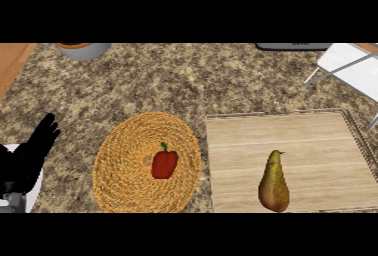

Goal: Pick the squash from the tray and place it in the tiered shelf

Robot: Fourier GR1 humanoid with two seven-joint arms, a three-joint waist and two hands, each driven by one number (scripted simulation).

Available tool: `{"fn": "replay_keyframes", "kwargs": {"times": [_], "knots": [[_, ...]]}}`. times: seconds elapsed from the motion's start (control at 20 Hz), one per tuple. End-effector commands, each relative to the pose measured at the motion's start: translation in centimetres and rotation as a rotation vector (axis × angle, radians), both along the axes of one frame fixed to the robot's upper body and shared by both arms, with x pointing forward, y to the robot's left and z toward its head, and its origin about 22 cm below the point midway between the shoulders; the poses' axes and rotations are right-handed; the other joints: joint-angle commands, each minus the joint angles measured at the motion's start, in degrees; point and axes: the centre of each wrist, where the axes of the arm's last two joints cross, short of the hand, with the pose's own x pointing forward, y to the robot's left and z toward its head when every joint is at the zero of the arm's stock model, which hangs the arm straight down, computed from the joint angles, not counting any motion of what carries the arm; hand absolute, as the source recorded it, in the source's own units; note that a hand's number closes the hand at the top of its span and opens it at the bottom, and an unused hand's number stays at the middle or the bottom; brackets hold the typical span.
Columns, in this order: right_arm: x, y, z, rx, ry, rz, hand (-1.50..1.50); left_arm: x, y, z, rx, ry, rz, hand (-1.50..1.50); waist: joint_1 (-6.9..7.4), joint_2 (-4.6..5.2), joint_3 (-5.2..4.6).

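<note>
While the left hand (33, 150) rests open at the view's left edge with straight fingers pointing up, holding nothing, the right hand does not show. On the wooden tray (295, 135) at lower right lies the squash (274, 184), olive-brown and pear-shaped, its narrow neck pointing away, untouched and well apart from the hand. Just left of the tray sits a woven mat (122, 165) bearing a red pepper (164, 163); the white tiered shelf (347, 62) stands at upper right, and a grey pot (83, 50) at upper left.
</note>
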Motion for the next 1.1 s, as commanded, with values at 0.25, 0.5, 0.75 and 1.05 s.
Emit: {"fn": "replay_keyframes", "kwargs": {"times": [0.25,0.5,0.75,1.05], "knots": [[1.3,-2.6,5.6,-0.123,0.080,-0.263,1.50,-1.9,-0.8,-0.6,-0.024,0.003,-0.019,0.00,1.06,-0.01,-0.03],[2.1,-5.2,8.0,-0.134,0.109,-0.249,1.50,0.0,-0.7,1.1,0.006,-0.004,-0.014,0.00,0.44,0.08,0.03],[5.4,-6.1,6.3,-0.159,0.124,-0.299,1.50,0.5,-0.8,1.5,-0.005,0.000,-0.027,0.00,0.75,0.29,0.04],[6.3,-10.6,6.2,-0.220,0.168,-0.354,1.50,-0.1,-1.8,-0.2,-0.015,-0.005,-0.002,0.00,0.47,0.30,0.06]]}}
